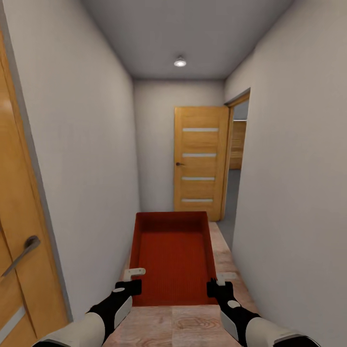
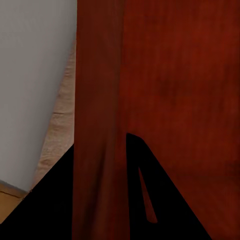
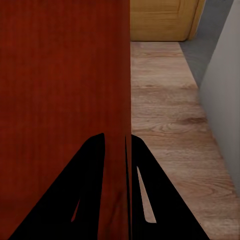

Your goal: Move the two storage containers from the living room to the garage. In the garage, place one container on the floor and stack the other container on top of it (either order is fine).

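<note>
So the robot's mid-carry down a narrow hallway, hauling one storage container [image 1: 172,255] that sits low in the centre of the head view, held out in front with its long side pointing down the corridor. The left gripper [image 1: 129,287] has its fingers [image 2: 100,200] pinched over the container's left wall near the close corner, and the right gripper [image 1: 215,287] does the same on the right wall, fingers [image 3: 115,195] narrow with the wall sandwiched between them. Both wrist views back that up: a dark finger either side of the red wall. To do this leg well, I'd say keep both arms level and moving together so the bin doesn't twist out of those thin pinch grips, and stay centred in the corridor, since the walls are close on both sides. The way out looks like the doorway [image 1: 234,168] at the right of the frame, past the open wooden door [image 1: 200,161]; grey flooring shows through it, probably the garage, so the turn should be slow and wide enough that the far end of the bin doesn't clip the wall. Count: one container in view, two grippers, two wooden doors (the far one plus another door [image 1: 19,241] at the left edge with a metal handle [image 1: 21,254]), one ceiling light [image 1: 180,62].
</note>
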You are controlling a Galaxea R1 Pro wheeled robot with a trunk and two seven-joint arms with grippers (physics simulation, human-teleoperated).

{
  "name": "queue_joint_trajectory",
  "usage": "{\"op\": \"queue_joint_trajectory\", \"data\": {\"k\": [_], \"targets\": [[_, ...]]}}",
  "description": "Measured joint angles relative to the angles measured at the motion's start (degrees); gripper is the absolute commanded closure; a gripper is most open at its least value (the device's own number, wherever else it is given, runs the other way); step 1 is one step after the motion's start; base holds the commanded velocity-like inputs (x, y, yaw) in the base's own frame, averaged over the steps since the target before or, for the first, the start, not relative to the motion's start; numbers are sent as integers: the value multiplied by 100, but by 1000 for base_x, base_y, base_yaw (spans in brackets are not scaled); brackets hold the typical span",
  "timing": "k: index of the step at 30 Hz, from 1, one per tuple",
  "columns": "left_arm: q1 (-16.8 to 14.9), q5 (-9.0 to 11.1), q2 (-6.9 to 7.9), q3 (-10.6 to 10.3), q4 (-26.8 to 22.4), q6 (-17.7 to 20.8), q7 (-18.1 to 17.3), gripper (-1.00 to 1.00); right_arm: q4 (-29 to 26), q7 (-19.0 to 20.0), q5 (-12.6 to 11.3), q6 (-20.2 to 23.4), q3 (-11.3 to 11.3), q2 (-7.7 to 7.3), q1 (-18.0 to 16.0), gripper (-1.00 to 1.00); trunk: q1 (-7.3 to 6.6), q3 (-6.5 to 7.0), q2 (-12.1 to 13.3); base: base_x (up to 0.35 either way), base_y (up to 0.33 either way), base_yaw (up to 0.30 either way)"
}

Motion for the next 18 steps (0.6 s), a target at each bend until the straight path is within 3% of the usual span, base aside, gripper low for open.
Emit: {"op": "queue_joint_trajectory", "data": {"k": [18], "targets": [[0,-5,-2,7,12,-1,0,100,11,0,3,1,-3,1,0,100,0,0,0,324,0,0]]}}
